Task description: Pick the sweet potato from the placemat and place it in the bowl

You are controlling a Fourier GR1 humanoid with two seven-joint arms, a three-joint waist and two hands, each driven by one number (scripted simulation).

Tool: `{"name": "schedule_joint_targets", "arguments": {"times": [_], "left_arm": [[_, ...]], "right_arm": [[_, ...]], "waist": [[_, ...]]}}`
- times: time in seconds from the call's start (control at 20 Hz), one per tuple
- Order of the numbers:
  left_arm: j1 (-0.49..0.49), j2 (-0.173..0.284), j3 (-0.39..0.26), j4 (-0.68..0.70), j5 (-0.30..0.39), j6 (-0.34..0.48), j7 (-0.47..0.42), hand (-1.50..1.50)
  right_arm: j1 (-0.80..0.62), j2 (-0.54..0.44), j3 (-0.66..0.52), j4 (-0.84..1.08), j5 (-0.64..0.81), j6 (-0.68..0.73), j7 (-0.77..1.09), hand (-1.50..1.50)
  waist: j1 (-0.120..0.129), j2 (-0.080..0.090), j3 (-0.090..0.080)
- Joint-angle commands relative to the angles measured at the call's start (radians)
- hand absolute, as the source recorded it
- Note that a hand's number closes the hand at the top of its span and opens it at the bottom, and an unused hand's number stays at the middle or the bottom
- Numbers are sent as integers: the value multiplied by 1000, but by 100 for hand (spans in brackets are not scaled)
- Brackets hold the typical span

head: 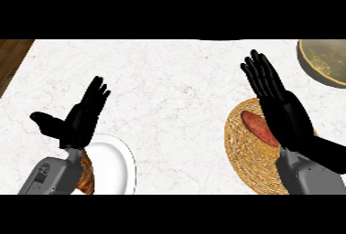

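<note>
- On the near right of the worktop (175, 87), the sweet potato (259, 129) lies on the round woven placemat (245, 151), untouched and partly hidden by the right hand (283, 109).
- Right hand hangs over the placemat with fingers (260, 73) straight and together, holding nothing; judged to be lined up for a grasp not yet begun.
- Bowl (324, 61) stands at the far right edge, beyond the placemat, well apart from the potato.
- Left hand (78, 121) shows at the near left, open, fingers up, resting and holding nothing.
- White plate (115, 164) lies just beside the left forearm; a brown item behind that arm cannot be identified.
</note>
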Motion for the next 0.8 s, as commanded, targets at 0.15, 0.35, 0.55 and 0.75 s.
{"name": "schedule_joint_targets", "arguments": {"times": [0.15,0.35,0.55,0.75], "left_arm": [[-18,143,61,23,-102,52,11,0],[-2,173,68,25,-140,92,14,0],[32,222,93,-39,-140,99,72,0],[41,190,65,-79,-183,134,95,0]], "right_arm": [[-140,-196,-64,81,-185,368,-53,150],[-134,-521,-39,88,235,370,-10,-150],[54,-555,-175,307,201,379,-277,-150],[89,-625,-172,426,318,416,-572,-150]], "waist": [[23,-38,-9],[0,-47,-21],[-7,-44,-8],[-5,-45,-10]]}}
